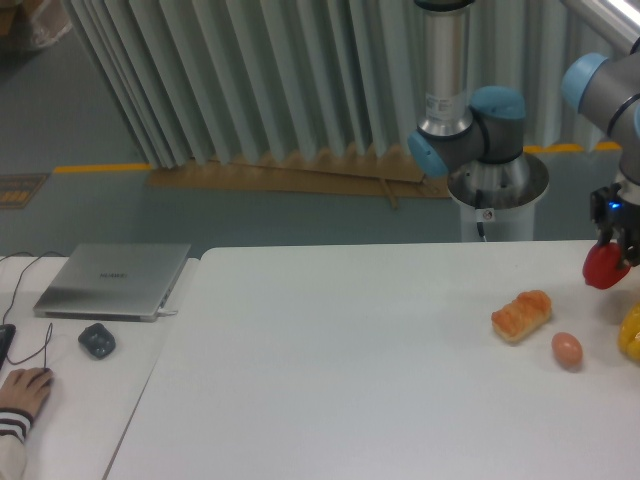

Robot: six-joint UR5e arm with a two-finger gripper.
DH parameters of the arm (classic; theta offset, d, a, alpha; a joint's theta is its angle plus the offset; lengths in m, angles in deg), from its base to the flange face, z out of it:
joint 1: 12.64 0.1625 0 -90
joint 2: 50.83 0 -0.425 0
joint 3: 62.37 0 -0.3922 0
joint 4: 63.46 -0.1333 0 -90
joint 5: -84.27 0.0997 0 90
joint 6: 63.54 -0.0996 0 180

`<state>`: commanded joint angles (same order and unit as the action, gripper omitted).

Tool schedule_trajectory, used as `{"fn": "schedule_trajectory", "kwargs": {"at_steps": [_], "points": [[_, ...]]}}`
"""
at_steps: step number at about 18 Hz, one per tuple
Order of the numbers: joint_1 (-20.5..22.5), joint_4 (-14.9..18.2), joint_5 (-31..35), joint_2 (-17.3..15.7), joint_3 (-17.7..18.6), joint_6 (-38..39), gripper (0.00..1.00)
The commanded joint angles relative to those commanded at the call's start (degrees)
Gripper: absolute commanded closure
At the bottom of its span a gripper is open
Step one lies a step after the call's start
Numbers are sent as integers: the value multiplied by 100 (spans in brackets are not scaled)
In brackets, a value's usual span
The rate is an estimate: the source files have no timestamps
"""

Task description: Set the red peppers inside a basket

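Hanging above the table, fingers (612,262) clamped on red pepper (604,268) (lifted clear)

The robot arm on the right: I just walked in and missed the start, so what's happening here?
The gripper is shut on the red pepper and holds it clear of the white table, near its far right edge. The bread roll, brown egg and yellow pepper lie untouched below it. No basket is in view. At left, a person's hand rests beside a mouse and closed laptop.
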<state>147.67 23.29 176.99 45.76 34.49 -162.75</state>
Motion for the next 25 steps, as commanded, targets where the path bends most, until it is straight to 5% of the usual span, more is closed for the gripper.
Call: {"fn": "schedule_trajectory", "kwargs": {"at_steps": [7, 15, 19, 25], "points": [[553, -44, -9, 88, -299, -870, 86], [984, -79, -26, 659, -738, -1820, 86], [1011, -544, -18, 870, -748, -1918, 86], [1072, -817, -44, 1177, -765, -2234, 86]]}}
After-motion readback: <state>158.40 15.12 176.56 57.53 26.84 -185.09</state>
